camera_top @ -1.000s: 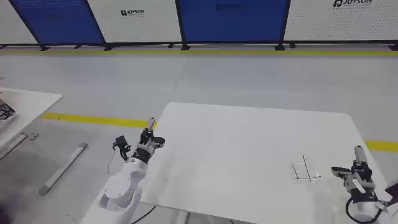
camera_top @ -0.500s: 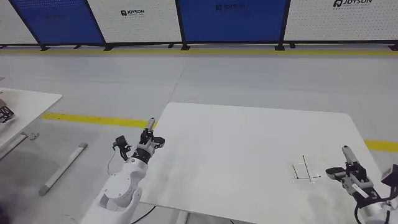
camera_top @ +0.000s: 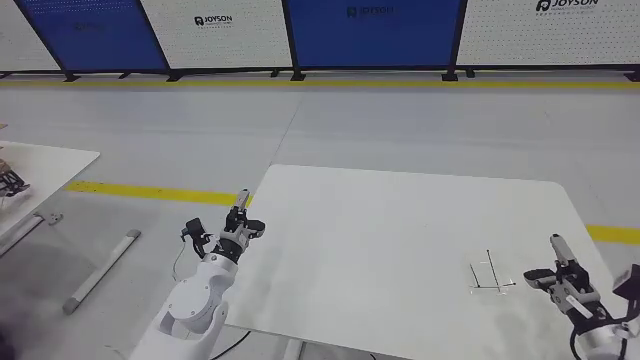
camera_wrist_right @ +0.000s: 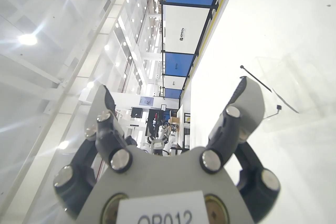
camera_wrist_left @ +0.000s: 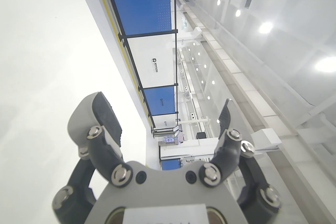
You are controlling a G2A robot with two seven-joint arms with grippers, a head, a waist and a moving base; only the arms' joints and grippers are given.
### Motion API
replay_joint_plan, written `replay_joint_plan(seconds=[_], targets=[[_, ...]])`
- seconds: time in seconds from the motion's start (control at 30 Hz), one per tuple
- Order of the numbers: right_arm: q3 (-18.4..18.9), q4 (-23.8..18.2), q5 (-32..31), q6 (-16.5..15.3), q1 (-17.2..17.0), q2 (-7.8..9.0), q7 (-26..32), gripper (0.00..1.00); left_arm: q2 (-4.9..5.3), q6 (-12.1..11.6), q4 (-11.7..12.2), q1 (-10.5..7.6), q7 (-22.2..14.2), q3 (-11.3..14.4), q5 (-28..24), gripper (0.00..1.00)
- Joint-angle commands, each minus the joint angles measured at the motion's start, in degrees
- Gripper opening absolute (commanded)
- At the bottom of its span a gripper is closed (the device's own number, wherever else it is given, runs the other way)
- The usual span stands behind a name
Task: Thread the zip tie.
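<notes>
Your left gripper: 8 o'clock edge of the white rectangular table, fingers spread, empty. Your right gripper: 4 o'clock, near the thin black plastic zip ties, spread, empty.

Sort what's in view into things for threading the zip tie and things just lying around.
For the job: zip ties, table, left gripper, right gripper.
Just lying about: bar on the floor, side table, partition panels.

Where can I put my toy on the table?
Nearly all the table is bare: the wide middle, from the left gripper at the left edge across to the zip ties, and the whole far side. Only the near right corner is crowded, with the zip ties beside the right gripper.
</notes>
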Motion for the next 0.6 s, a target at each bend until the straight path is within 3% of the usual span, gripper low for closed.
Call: replay_joint_plan(seconds=[0.0, 0.2, 0.3, 0.37, 0.57], targets=[[0.48, -0.11, -0.69, -0.39, 0.33, 0.31, 5.14, 1.0, 0.0, 0.0, 0.0, 0.0, 0.0, 0.0, 0.0, 1.0], [2.57, 1.43, -3.08, 2.21, 3.24, 1.76, 22.58, 1.0, 0.0, 0.0, 0.0, 0.0, 0.0, 0.0, 0.0, 1.0], [2.04, 4.34, -6.6, 5.9, 6.25, 2.53, 29.34, 1.0, 0.0, 0.0, 0.0, 0.0, 0.0, 0.0, 0.0, 1.0], [2.02, 6.26, -7.5, 6.44, 8.02, 2.61, 27.77, 1.0, 0.0, 0.0, 0.0, 0.0, 0.0, 0.0, 0.0, 1.0], [2.02, 6.26, -7.5, 6.44, 8.02, 2.61, 27.77, 1.0, 0.0, 0.0, 0.0, 0.0, 0.0, 0.0, 0.0, 1.0]])
